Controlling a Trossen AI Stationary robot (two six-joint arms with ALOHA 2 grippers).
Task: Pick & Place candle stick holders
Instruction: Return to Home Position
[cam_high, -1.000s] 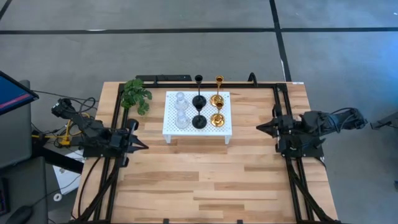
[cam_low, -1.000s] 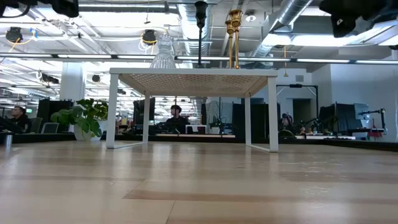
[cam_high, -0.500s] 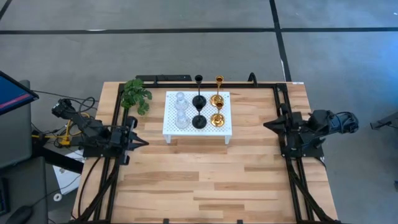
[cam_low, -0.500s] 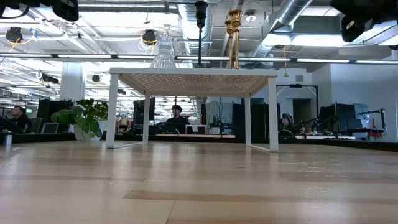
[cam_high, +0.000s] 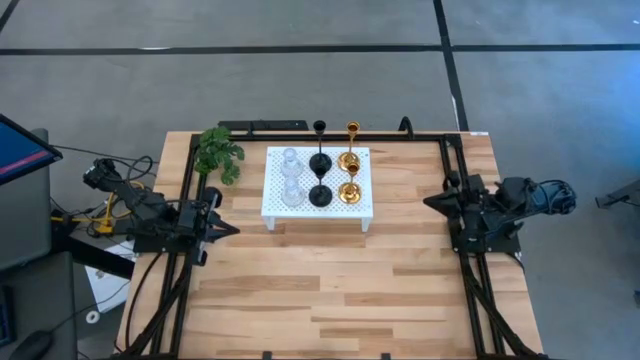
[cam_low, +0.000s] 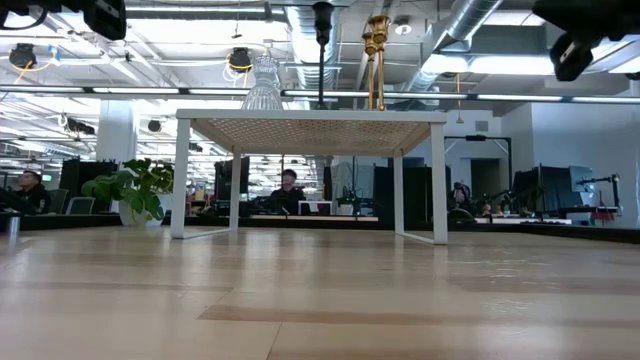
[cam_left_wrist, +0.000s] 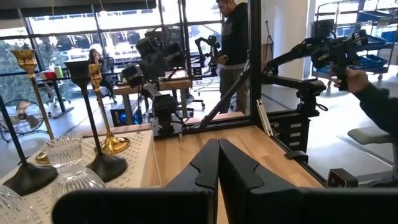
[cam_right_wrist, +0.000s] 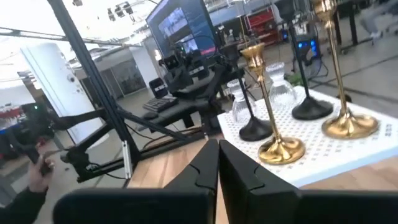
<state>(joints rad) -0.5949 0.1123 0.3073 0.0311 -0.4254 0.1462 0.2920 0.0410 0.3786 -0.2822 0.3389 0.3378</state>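
Pale wooden desk (cam_high: 330, 290) | left tool (cam_high: 230, 231) parked left, closed, empty | six glass, black and gold candle stick holders (cam_high: 319, 195) paired on white perforated platform (cam_high: 275, 205), far centre | right tool (cam_high: 430, 201) closed, empty, just drawn back rightward | placing appears done

The platform (cam_high: 275, 205) is white, dotted all over with a regular grid of small holes. On it the black candle stick holders (cam_high: 319, 195) stand down its middle, the shiny gold candle stick holders (cam_high: 348, 193) along its right edge, and the clear, ribbed glass candle stick holders (cam_high: 291, 190) along its left edge. The table (cam_high: 330, 290) is pale wood in long planks shading from blond to tan, with a green leafy plant (cam_high: 219, 153) near its far left corner; the left gripper (cam_high: 234, 231) and right gripper (cam_high: 428, 201) are black, and the floor (cam_high: 300, 70) is grey, crossed by dark lines.
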